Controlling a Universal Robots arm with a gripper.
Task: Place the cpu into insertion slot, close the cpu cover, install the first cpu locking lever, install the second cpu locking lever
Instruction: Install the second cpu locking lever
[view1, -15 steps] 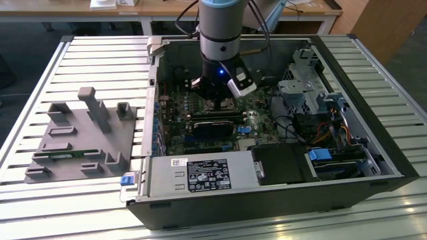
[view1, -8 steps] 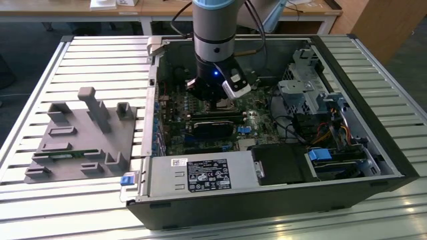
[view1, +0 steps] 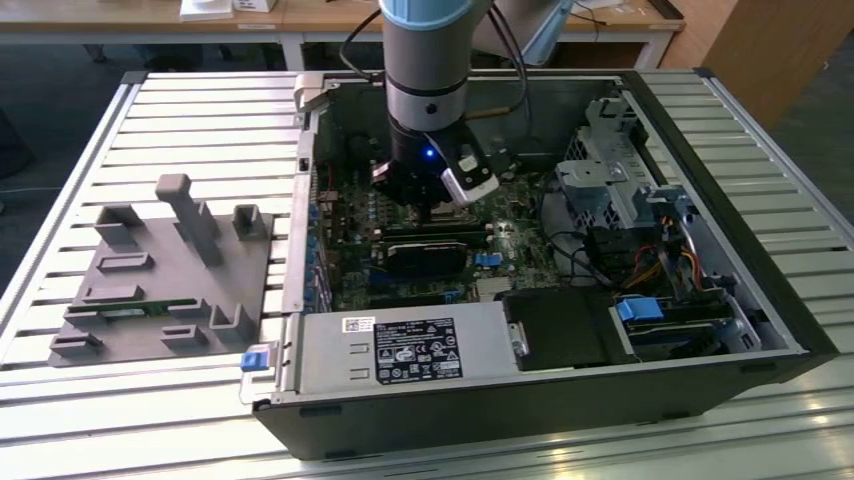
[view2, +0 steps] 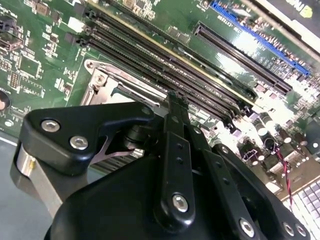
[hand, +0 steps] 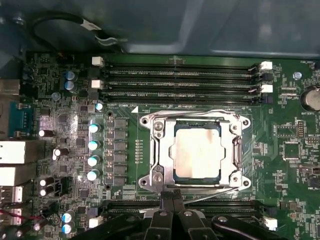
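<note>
The cpu (hand: 197, 151) sits in the slot (hand: 235, 152) under the closed cover (hand: 162, 150), so the empty, closed tool (hand: 173, 196) (at the socket's edge) should press its lever (hand: 210, 194) squarely.

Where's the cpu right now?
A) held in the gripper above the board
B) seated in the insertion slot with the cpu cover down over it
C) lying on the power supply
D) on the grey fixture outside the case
B: in the first wrist view the cpu sits in the insertion slot, its pale top showing through the cut-out of the cpu cover, which lies flat around it.
</note>
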